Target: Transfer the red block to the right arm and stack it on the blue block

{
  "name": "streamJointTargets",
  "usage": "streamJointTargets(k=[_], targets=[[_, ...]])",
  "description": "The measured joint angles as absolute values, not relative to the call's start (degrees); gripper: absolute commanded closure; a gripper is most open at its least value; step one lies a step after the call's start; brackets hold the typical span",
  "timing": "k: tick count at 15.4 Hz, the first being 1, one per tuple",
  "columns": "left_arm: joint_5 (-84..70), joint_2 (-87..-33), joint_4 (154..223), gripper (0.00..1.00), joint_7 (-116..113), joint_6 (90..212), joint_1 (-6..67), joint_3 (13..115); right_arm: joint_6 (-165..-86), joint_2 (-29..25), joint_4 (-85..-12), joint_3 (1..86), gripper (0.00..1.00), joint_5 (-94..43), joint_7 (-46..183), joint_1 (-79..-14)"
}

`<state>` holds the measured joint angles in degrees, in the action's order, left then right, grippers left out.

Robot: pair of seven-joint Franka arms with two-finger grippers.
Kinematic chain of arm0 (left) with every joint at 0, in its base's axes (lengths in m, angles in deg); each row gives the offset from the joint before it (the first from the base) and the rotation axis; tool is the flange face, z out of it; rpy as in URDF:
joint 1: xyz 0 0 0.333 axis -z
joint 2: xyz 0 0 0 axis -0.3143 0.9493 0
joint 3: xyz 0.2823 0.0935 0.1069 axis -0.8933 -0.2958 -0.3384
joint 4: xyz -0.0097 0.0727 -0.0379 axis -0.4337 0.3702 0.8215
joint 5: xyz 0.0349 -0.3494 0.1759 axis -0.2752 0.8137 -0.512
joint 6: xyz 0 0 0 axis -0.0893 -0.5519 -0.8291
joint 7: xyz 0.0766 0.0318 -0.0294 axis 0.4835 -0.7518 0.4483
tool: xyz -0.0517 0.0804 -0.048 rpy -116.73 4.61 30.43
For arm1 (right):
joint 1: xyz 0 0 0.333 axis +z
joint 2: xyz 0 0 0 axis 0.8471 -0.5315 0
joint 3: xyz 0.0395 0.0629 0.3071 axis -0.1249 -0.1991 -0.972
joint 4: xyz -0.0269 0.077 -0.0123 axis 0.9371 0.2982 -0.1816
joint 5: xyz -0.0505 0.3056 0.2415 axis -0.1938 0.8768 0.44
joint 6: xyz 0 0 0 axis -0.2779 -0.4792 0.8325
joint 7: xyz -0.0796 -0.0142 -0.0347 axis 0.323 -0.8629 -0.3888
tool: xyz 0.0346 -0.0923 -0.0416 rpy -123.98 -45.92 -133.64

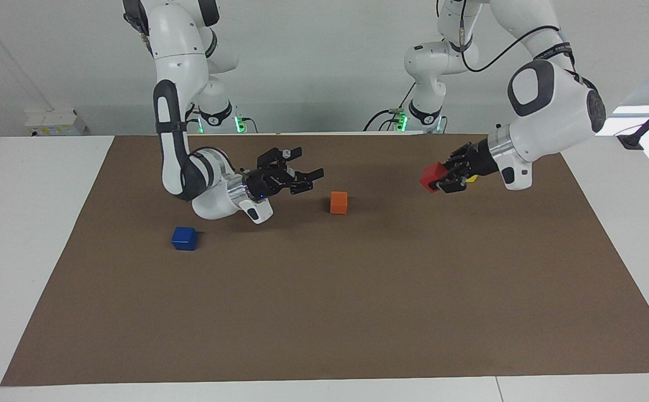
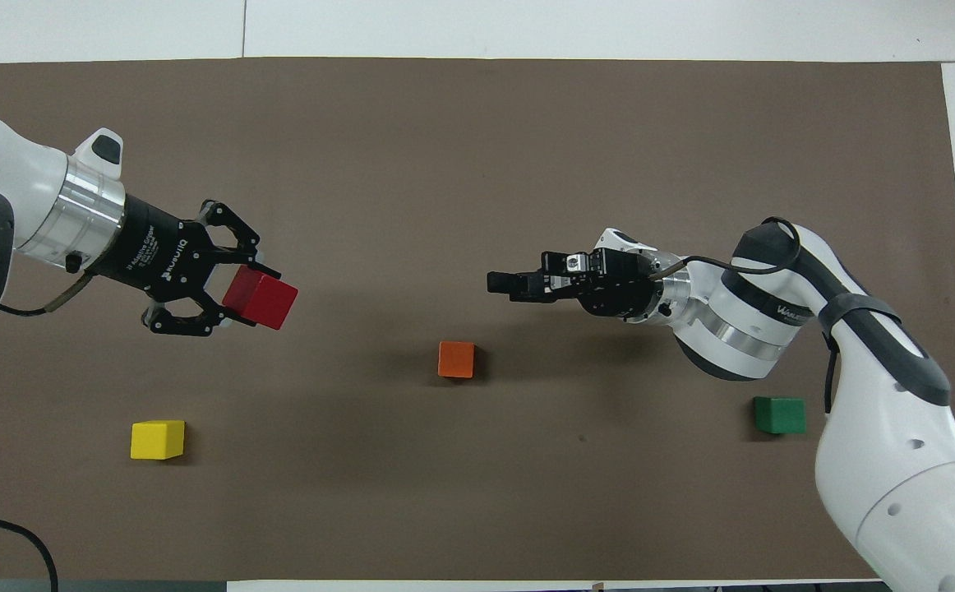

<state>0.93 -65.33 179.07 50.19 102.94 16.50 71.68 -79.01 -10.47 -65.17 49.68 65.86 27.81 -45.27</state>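
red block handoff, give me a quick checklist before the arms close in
1. Red block held in the left gripper, off the mat: ok.
2. Block sticks out past the jaws toward the other arm, leaving faces to grab: ok.
3. Right gripper jaws open and empty, pointing at the block: ok.
4. Orange block sits on the mat under the gap between the grippers; both ride above it: ok.
5. Blue block top bare for stacking: ok.
6. Jaws square to the block's free faces: cannot tell.

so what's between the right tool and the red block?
Only the orange block on the mat, slightly nearer the robots than the line from right tool to red block; clearest overhead.
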Motion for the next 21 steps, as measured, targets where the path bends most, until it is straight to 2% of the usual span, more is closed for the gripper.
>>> streamJointTargets(k=[4,8,13,21], targets=[[8.1,-69.7,179.5,1.0,63.8,99.3,17.4,71.7,-78.0,-11.8,-63.9,49.7,0.0,67.5,27.6,-43.4],[15.1,-71.8,180.9,1.0,73.1,99.7,17.4,71.6,-78.0,-11.8,-63.7,49.6,0.0,70.1,27.6,-41.9],[17.0,-72.7,185.0,1.0,86.8,114.8,25.0,72.0,-78.0,-11.8,-63.7,49.6,0.0,71.7,27.3,-39.9],[20.3,-74.4,188.2,1.0,88.5,123.6,29.1,72.0,-78.4,-11.8,-63.6,49.6,0.0,71.7,27.3,-40.1]])
